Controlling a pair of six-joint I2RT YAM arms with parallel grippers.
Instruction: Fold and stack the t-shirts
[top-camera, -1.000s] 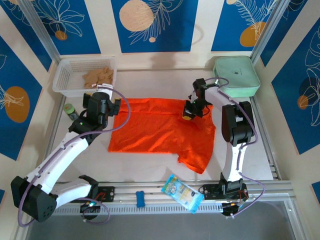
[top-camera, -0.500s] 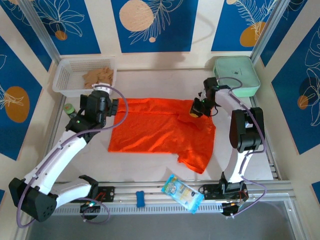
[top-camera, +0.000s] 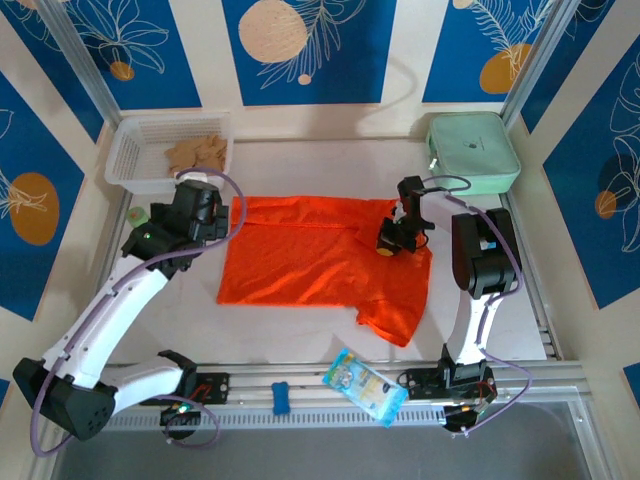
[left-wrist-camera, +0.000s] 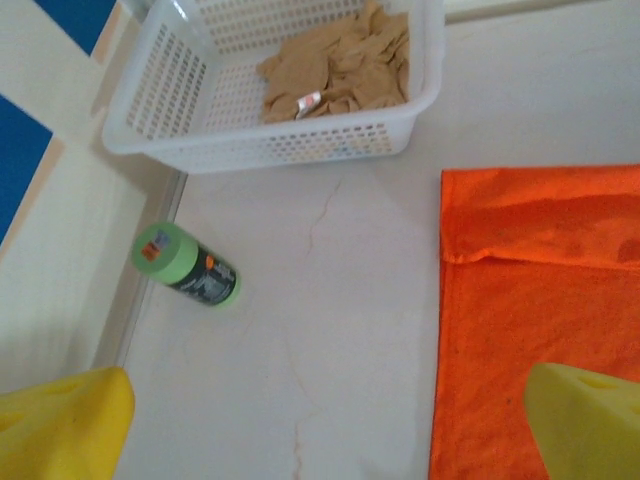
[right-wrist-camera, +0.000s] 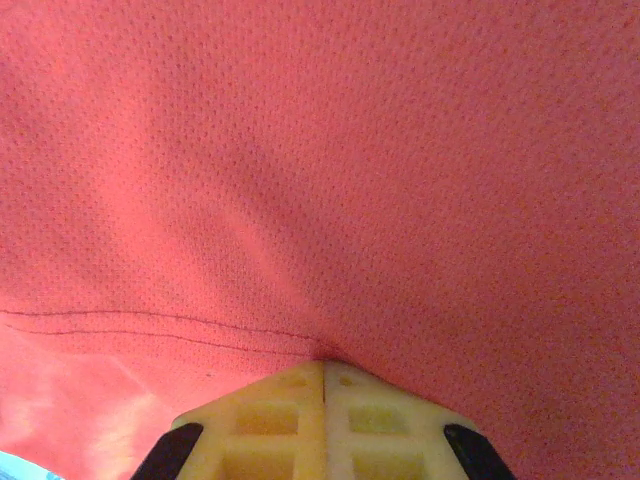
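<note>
The orange-red t-shirt (top-camera: 320, 262) lies spread flat in the middle of the table, one sleeve reaching toward the front right. My right gripper (top-camera: 390, 240) sits low on the shirt's upper right part. Its yellow fingers (right-wrist-camera: 280, 410) are shut together, and the shirt's fabric (right-wrist-camera: 350, 150) puckers into their tips beside a stitched seam. My left gripper (top-camera: 205, 205) hovers open over bare table just off the shirt's far left corner. In the left wrist view its yellow fingertips (left-wrist-camera: 60, 425) stand wide apart, with the shirt's left edge (left-wrist-camera: 540, 300) toward the right one.
A white basket (top-camera: 135, 165) holding tan cloth (top-camera: 197, 152) stands at the back left, and a green-capped bottle (left-wrist-camera: 185, 265) lies near it. A mint-green case (top-camera: 473, 150) sits at the back right. A snack packet (top-camera: 365, 387) rests on the front rail.
My right gripper has swung right and then come a little nearer over the shirt, staying shut. The left gripper has drifted slightly left, still open.
</note>
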